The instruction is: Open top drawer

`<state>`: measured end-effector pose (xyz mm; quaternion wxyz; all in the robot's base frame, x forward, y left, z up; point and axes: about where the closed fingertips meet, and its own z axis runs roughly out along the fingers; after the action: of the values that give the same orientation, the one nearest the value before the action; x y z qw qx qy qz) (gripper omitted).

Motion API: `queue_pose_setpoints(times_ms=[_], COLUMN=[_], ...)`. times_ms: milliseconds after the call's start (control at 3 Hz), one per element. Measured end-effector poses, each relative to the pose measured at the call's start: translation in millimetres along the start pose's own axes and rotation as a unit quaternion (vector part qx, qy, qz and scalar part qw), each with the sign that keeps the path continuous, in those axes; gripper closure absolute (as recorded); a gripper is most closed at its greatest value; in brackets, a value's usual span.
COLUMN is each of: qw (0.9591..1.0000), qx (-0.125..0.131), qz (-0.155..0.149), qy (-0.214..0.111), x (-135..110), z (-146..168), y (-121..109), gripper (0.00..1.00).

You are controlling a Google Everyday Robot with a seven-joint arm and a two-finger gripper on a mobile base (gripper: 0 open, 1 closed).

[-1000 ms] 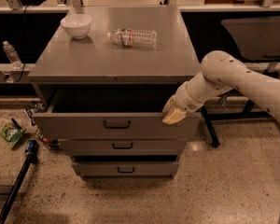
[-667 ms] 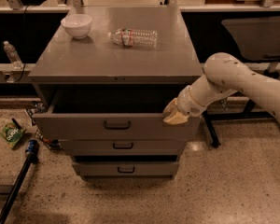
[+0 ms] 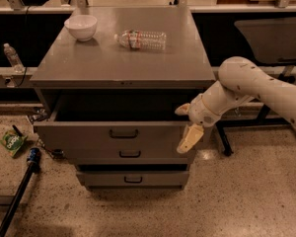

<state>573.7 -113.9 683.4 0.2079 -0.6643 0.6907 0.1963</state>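
Observation:
The top drawer of the grey metal cabinet stands pulled out, its dark box open to view behind the wide flat front. A small dark loop handle sits at the front's centre. My gripper is at the drawer's right front corner, on the end of the white arm that comes in from the right. One pale finger hangs down in front of the panel's right end and the other points left above the drawer's top edge, apart from it.
Two shorter grey drawers sit below, the lowest slightly out. A white bowl and a lying plastic bottle rest on the cabinet top. A green packet and a dark pole lie on the floor at left. Another table stands at right.
The arm and gripper have shifted slightly; the drawer stays pulled out by about the same amount.

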Motion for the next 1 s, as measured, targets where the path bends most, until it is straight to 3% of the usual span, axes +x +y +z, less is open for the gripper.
queue_pose_setpoints(times_ms=[333, 1000], qw=[0.9999, 0.9997], qx=[-0.01, -0.025], qz=[-0.001, -0.002], qy=[-0.003, -0.006], x=[0.7, 0.3], z=[0.9, 2.5], y=[4.6, 10.2], gripper=[0.18, 0.64])
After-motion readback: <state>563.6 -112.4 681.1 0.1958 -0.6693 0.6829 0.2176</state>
